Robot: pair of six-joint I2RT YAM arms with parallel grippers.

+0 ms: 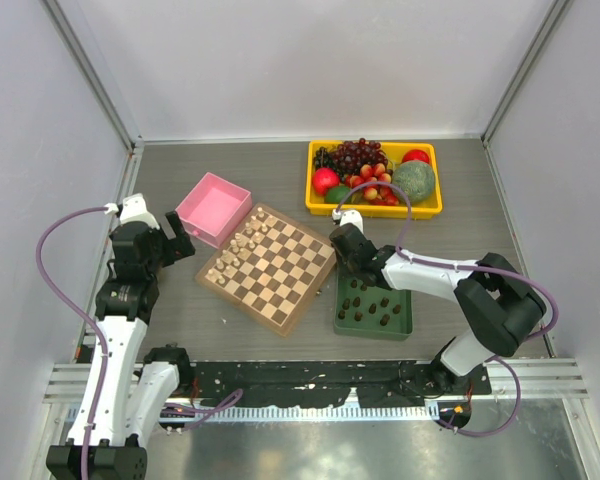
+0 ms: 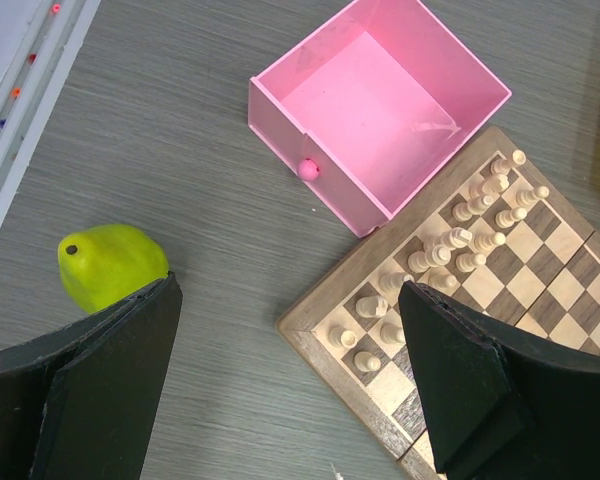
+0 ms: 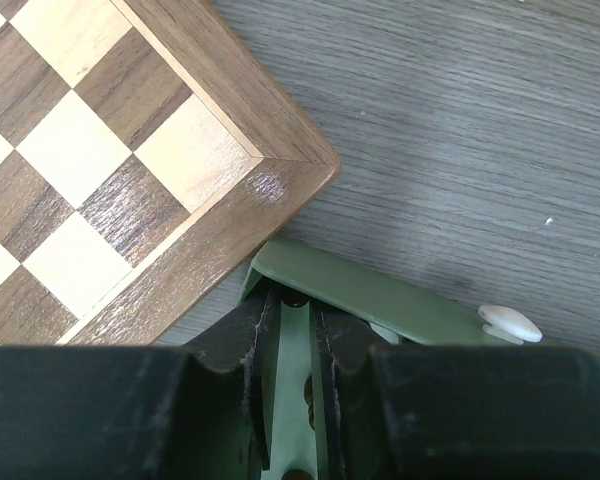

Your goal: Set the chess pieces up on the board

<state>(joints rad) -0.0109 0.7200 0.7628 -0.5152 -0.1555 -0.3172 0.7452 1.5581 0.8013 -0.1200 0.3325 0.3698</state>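
We see the dark chess pieces point(image 1: 373, 305) standing inside the green tray point(image 1: 375, 335), which sits on the counter point(image 1: 180, 310) touching the right corner of the board point(image 1: 280, 275). None of them stands on the squares. The right hand point(image 1: 345, 268) hangs over the tray's far left corner, by that board corner. In its own camera the fingers are drawn close, leaving a slim gap (a few dark shapes show inside it). We cannot tell whether they pinch a piece.

The left hand point(image 1: 185, 243) hovers left of the board beside the pink box point(image 1: 212, 208), its fingers spread wide and holding nothing. A yellow-green fruit point(image 2: 110, 265) lies by its left finger. Cream pieces point(image 1: 235, 250) fill the board's left rows. A yellow bin point(image 1: 375, 211) of fruit sits behind.
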